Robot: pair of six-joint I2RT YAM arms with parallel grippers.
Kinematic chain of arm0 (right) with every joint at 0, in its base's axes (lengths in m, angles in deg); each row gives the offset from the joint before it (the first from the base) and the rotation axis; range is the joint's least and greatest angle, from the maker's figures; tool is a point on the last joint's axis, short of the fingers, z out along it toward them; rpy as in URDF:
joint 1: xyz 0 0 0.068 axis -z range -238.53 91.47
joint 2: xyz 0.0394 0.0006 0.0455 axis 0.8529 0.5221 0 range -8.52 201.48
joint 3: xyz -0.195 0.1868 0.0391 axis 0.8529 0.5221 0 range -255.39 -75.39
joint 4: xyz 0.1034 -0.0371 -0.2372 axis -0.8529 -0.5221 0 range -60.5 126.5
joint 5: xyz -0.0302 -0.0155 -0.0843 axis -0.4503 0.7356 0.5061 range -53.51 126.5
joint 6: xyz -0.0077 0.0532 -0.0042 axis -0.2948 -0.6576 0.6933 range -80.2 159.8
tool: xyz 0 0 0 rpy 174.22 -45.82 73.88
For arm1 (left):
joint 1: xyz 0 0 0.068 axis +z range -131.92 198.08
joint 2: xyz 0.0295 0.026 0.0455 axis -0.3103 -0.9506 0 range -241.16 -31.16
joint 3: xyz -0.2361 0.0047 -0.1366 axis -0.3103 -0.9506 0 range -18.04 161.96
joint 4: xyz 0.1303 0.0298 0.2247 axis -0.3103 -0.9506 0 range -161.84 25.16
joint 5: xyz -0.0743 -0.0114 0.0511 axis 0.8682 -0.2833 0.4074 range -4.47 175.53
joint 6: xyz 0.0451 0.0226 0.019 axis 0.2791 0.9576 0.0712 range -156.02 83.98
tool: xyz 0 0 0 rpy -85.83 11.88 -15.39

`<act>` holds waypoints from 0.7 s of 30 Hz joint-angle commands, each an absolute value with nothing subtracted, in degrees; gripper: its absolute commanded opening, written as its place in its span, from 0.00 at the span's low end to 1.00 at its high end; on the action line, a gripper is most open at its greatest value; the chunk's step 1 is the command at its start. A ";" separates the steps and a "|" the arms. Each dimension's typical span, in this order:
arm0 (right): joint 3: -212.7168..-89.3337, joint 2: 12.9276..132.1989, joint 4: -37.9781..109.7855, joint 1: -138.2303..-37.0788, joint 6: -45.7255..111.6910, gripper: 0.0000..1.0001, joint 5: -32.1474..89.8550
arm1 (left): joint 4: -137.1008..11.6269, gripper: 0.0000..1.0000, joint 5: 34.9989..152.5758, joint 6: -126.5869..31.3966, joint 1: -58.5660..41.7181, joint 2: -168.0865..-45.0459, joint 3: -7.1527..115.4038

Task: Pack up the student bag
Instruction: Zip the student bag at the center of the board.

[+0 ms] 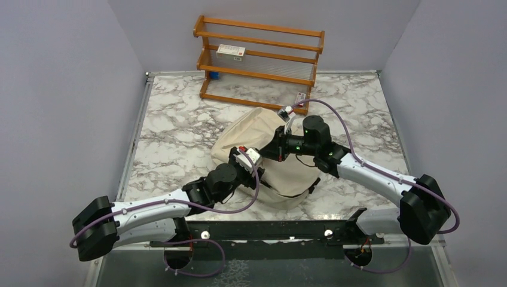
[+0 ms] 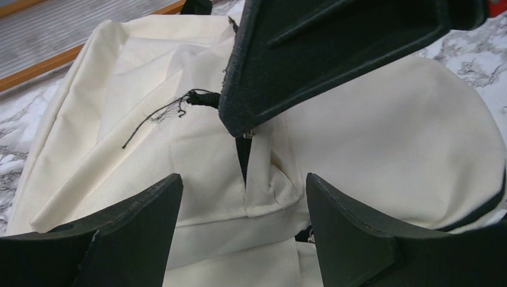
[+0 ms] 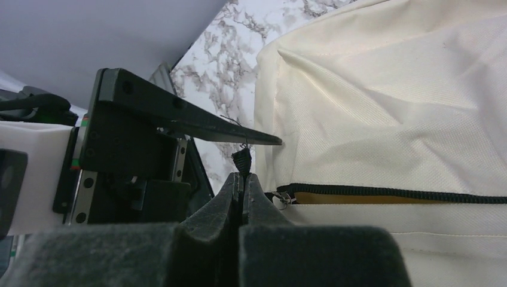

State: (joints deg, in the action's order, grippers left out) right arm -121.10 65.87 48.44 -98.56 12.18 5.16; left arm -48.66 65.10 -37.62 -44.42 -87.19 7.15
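The student bag (image 1: 257,128) is a cream fabric backpack lying on the marble table, also filling the left wrist view (image 2: 388,131) and the right wrist view (image 3: 388,101). Its black zipper (image 3: 388,192) shows a narrow gap. My right gripper (image 3: 242,177) is shut on the black zipper pull cord (image 3: 241,159) at the zipper's end; it sits over the bag's near part (image 1: 270,149). My left gripper (image 2: 244,185) (image 1: 246,158) is open and empty, its jaws either side of the zipper end, right next to the right gripper.
A wooden rack (image 1: 260,60) stands at the back of the table, holding a white box (image 1: 231,51) and a small blue item (image 1: 213,75). Grey walls close in the table on three sides. A black strap (image 1: 313,185) trails from the bag's near right.
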 commanded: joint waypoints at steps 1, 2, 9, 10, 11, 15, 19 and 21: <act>-123.79 63.10 50.38 -98.79 9.65 0.01 -1.20 | -44.54 0.75 61.26 -36.28 -44.59 -87.77 7.27; -123.57 62.91 50.40 -98.86 9.45 0.01 -1.21 | -44.01 0.75 61.33 -36.28 -44.59 -87.88 7.35; -122.64 62.39 50.19 -98.83 9.08 0.01 -1.05 | -42.65 0.57 61.31 -33.83 -44.63 -91.50 8.36; -122.55 62.27 50.16 -98.82 9.12 0.01 -0.70 | -42.69 0.53 61.68 -33.74 -44.60 -92.09 8.40; -122.40 62.24 50.11 -98.79 9.17 0.01 -0.22 | -42.69 0.49 62.09 -33.85 -44.59 -92.49 8.34; -121.98 61.55 49.39 -98.83 10.05 0.01 5.01 | -43.14 0.28 64.36 -35.71 -44.61 -91.20 6.68; -120.73 60.29 51.46 -98.80 9.78 0.01 15.41 | -44.58 0.07 65.25 -39.33 -44.60 -86.82 3.73; -120.14 60.02 53.08 -98.78 9.83 0.01 19.71 | -45.24 0.00 65.81 -40.37 -44.65 -85.12 2.17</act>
State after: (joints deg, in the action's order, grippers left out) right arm -120.54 63.29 46.70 -98.58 10.80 9.88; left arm -43.45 64.14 -36.97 -44.77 -89.27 5.66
